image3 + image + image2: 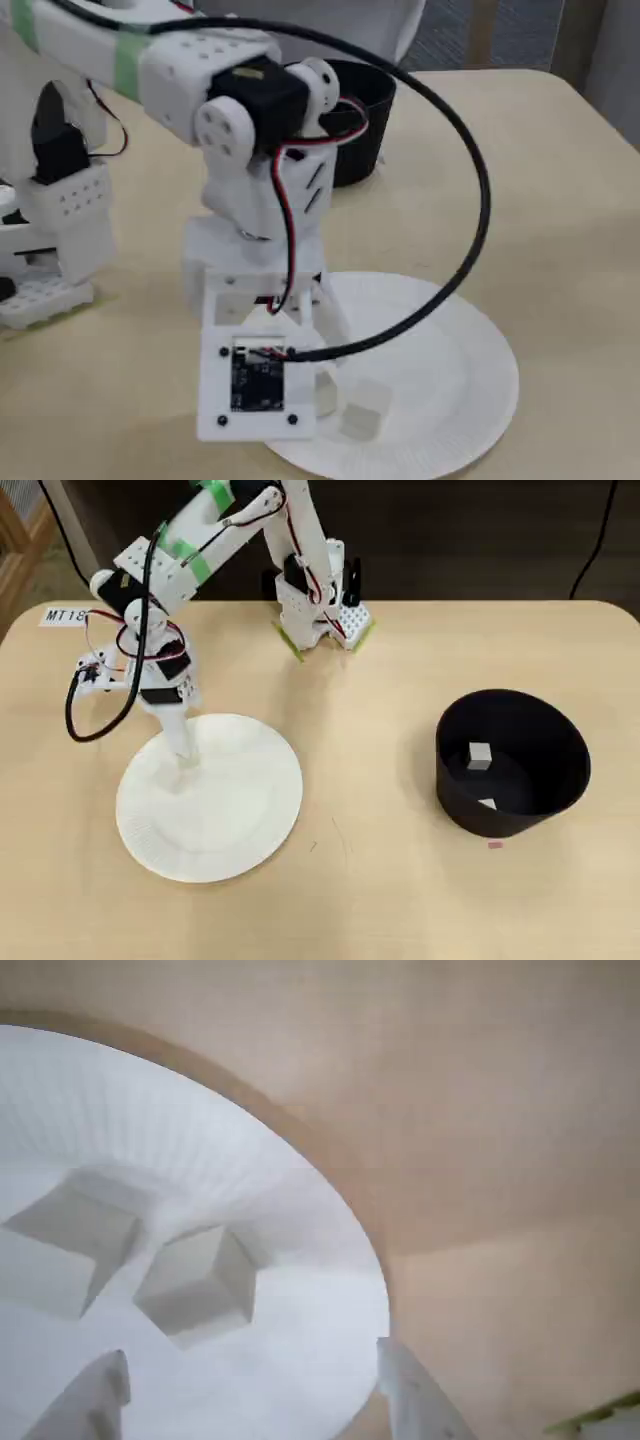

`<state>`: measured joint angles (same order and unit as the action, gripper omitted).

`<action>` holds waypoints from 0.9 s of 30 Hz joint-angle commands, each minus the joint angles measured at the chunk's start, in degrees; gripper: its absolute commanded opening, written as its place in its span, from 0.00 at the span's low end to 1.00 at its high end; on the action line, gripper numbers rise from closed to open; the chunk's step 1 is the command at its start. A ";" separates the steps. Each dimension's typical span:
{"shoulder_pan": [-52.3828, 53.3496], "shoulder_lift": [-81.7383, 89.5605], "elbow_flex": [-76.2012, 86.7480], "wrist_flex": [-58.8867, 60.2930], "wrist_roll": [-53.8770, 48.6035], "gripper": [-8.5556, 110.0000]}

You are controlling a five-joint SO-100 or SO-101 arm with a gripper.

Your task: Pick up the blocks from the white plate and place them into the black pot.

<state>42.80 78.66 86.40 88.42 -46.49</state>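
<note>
tabletop: two blocks (195,1282) on white plate (300,1350), ahead of spread gripper (250,1385).

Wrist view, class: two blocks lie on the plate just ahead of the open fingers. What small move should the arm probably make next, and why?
Probably ease the gripper forward and down so the fingers straddle the nearer block, then close. The fingers are open and empty, that block lies just ahead of them on the plate, and the other block sits close beside it.
</note>
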 commanded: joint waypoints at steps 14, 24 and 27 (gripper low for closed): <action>-1.32 -2.81 -0.97 -3.16 -1.05 0.34; -3.60 -8.26 -5.71 -4.22 -1.58 0.27; -3.52 -9.14 -7.38 -4.13 -1.58 0.29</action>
<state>39.73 69.26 82.18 84.38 -47.55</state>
